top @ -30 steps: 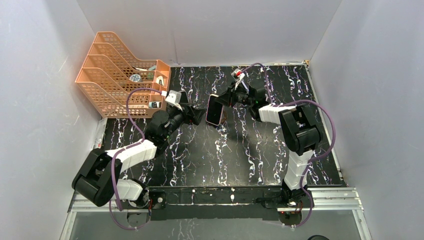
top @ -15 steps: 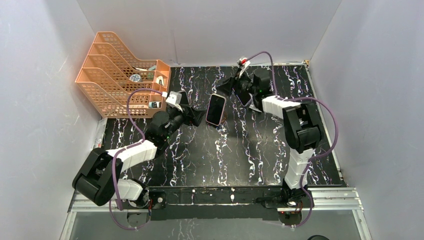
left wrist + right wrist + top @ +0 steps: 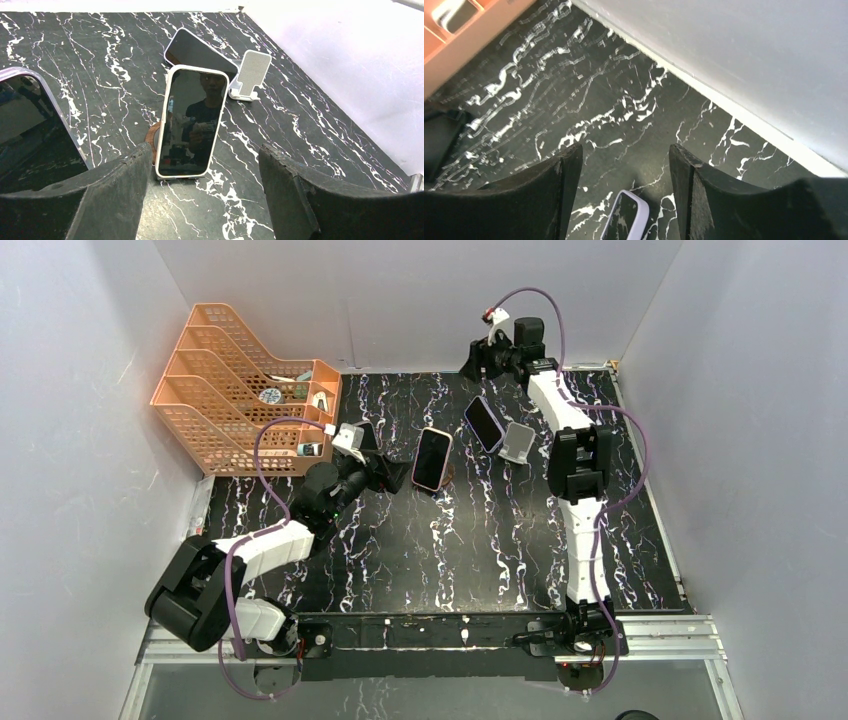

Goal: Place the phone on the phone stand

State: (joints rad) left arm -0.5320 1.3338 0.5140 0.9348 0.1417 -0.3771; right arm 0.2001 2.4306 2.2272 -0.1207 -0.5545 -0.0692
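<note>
In the left wrist view the white-cased phone (image 3: 190, 122) hides most of its brown stand (image 3: 151, 136), and a dark-screened phone (image 3: 35, 130) is cut off at nine o'clock.

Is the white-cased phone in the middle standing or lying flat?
Standing: the white-cased phone leans near upright against a brown stand behind it.

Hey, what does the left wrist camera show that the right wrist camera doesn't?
Left wrist only: a white-cased phone propped upright, with a white stand behind it. Right wrist only: a corner of the orange rack. Both: the marble table and what looks like the same lilac-cased phone, though the right wrist catches only its corner.
</note>
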